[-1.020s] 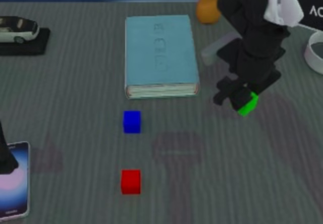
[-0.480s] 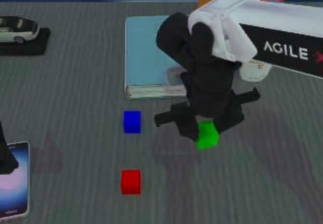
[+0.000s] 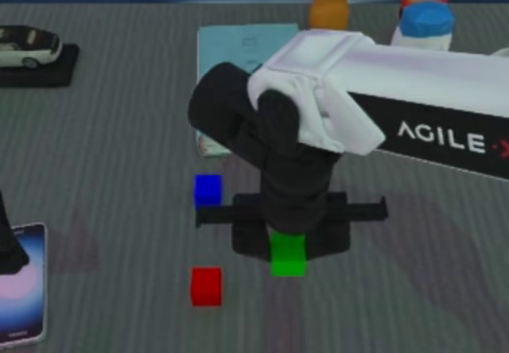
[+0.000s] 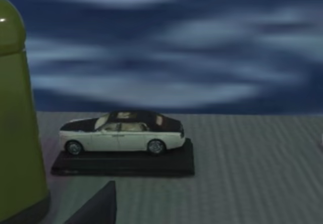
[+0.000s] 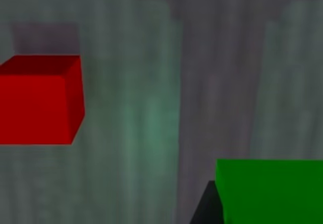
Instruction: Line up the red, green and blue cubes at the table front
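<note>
Right gripper (image 3: 287, 251): fingers clamped on green cube (image 3: 287, 255), near red cube (image 3: 206, 286) at surface (image 3: 119, 146) front. Blue cube (image 3: 207, 190) behind red. Left arm: parked at left edge, fingers' state indiscernible.

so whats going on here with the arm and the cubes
The right arm reaches across the table, its pincer shut on the green cube, carried near the table front just right of the red cube. The blue cube sits behind the red one, in front of the pale blue book. The left arm is parked at the table's left edge by the phone.
</note>
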